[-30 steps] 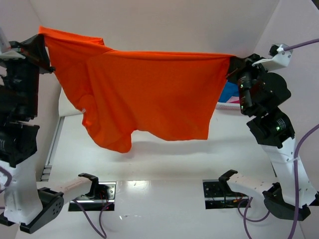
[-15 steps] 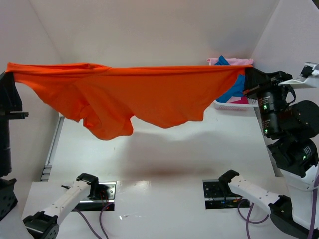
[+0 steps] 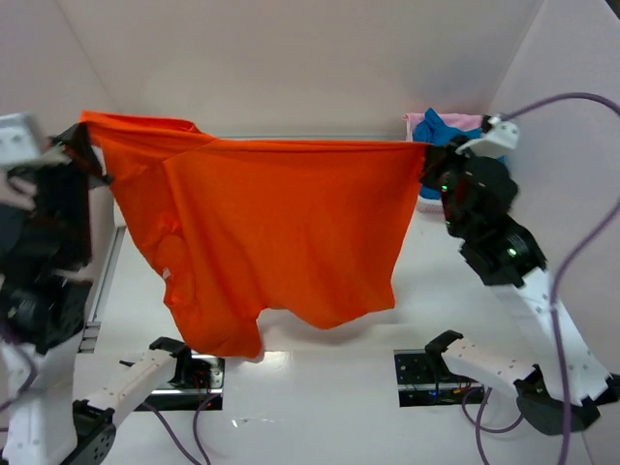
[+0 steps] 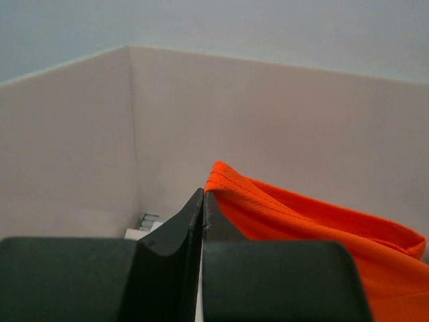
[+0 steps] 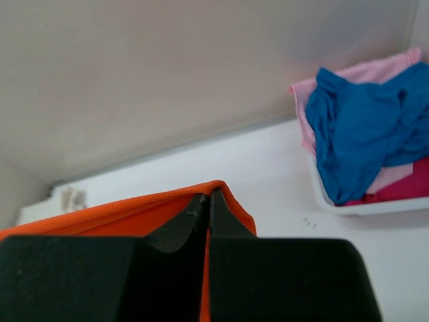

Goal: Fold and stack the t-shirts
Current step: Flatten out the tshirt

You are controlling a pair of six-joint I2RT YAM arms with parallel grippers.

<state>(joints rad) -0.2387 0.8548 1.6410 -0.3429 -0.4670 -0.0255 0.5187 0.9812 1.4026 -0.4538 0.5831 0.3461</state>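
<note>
1 orange tee [image 3: 281, 232]; 1 blue tee [image 5: 355, 127]; 1 pink tee [image 5: 375, 67]; 1 basket [image 5: 348, 206]; 2 arms: L [image 3: 44, 252], R [image 3: 494, 232].

I see a bright orange t-shirt [image 3: 281, 232], one solid colour with no print or pattern. The left claw [image 4: 202, 198] and the right claw [image 5: 208, 198] are both matte black. The basket [image 5: 362, 209] is white; its cloth shows a bright blue t-shirt [image 5: 355, 134], a pale pink t-shirt [image 5: 375, 67] and a deeper magenta piece [image 5: 410, 188]. The surface [image 3: 320, 387] and walls [image 3: 291, 58] are plain white. The cable [image 3: 567, 95] is purple.
</note>
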